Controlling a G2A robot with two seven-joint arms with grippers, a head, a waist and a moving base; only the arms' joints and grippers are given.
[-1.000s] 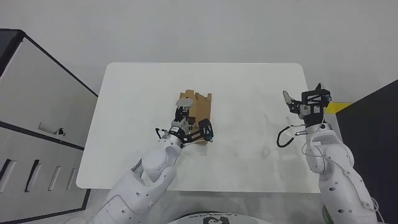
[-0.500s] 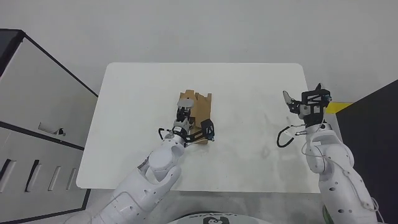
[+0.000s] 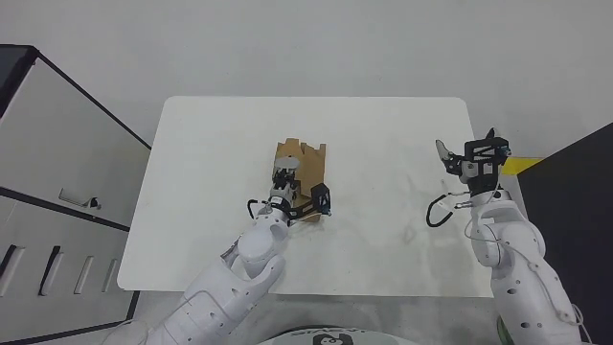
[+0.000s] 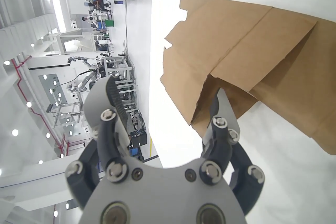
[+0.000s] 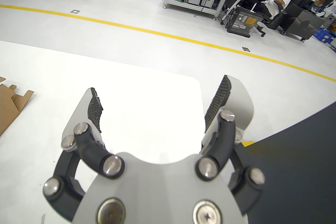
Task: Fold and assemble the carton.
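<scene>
One carton (image 4: 236, 33), likely light and crease-prone: grip flap edges; left jaws spread, one fingertip (image 4: 223, 104) at its open end; right jaws spread.

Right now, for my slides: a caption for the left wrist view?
Open left gripper, one finger tucked into the flattened brown cardboard carton on the white table.

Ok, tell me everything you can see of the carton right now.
The carton is plain brown cardboard, mostly flattened, lying near the middle of the white table. Creases run along it and notched flaps stick out at the far end. The end nearest the left pincer gapes open as a pocket. One finger of that open pincer pokes into the pocket; the other is outside it.
</scene>
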